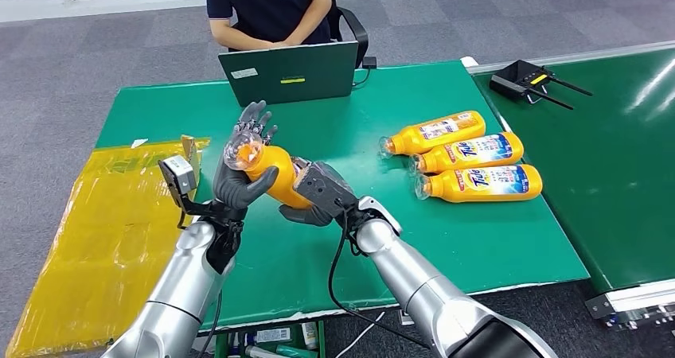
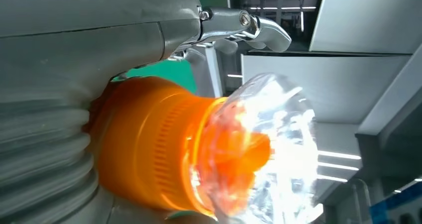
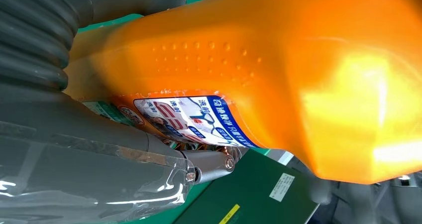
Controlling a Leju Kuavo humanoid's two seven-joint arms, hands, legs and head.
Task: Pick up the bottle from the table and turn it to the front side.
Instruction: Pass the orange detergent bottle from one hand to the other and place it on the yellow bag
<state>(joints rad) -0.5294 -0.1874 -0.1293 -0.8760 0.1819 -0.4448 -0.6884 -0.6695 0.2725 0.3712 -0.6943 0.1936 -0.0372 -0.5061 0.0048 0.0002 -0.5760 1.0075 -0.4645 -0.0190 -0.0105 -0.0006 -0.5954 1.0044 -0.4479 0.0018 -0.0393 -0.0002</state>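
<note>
- Nearest, both arms meet above the green desk [image 1: 477, 239]: the right hand [image 1: 317, 195] clasps the base of the orange bottle [image 1: 275, 177], the left hand [image 1: 239, 175] is closing on its neck below the clear cap [image 1: 241, 149].
- The bottle is lifted; it is held still, and next needs one hand to loosen and rotate it label-forward.
- Farther right, three bottles [image 1: 466, 157] lie flat; beyond, a laptop [image 1: 290, 73].
</note>
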